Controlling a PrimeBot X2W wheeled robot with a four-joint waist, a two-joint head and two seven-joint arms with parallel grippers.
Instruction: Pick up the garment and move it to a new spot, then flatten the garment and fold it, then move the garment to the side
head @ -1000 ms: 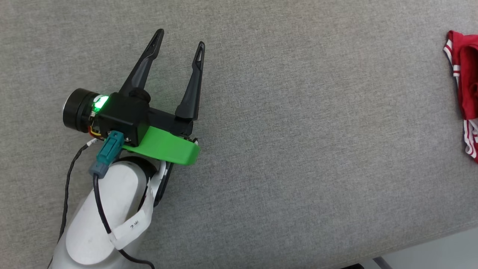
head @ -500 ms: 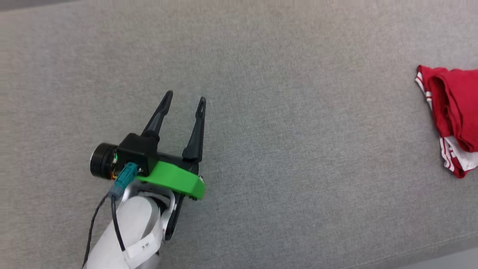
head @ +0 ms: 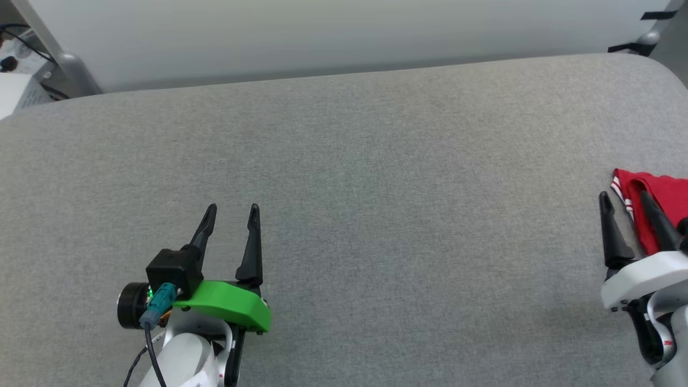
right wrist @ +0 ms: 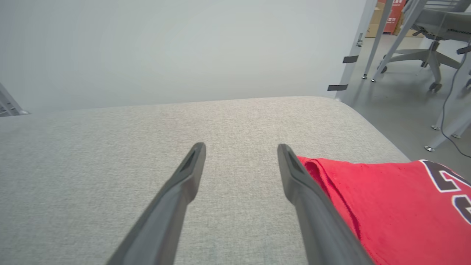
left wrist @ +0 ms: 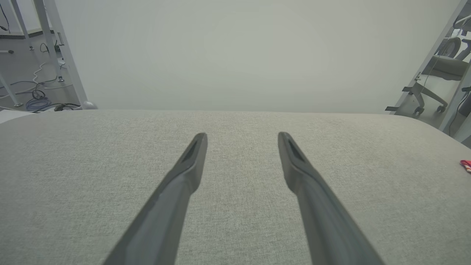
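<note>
1. left claw (head: 232, 208): open and empty, both fingers apart above bare grey table (head: 376, 188); the left wrist view gives the same reading of the claw (left wrist: 243, 136), with nothing between the fingers.
2. right claw (head: 624, 196): open and empty. in the right wrist view (right wrist: 241, 146) its right-hand finger lies just beside the shirt's edge. i cannot tell whether it touches the cloth.
3. shirt (head: 666, 193): lies on the table at my far right, near the rounded corner and well apart from the left claw. the left wrist view catches a red sliver of it (left wrist: 465, 165) at the frame's right edge.
4. progress, as i judge it: the shirt (right wrist: 386, 206) lies flat with a doubled, layered edge and sits off to one side, and neither claw holds it. that fits the pick-up, flattening, folding and move aside being done, with little or nothing left. most of the shirt is cut off by the frame, so i cannot vouch for the fold's neatness.
5. heading: the doubled edge faces my left, toward the table's middle. the black, white-outlined number is face up at the shirt's right.
6. long axis: it probably runs left-to-right, roughly across the right claw's fingers.
</note>
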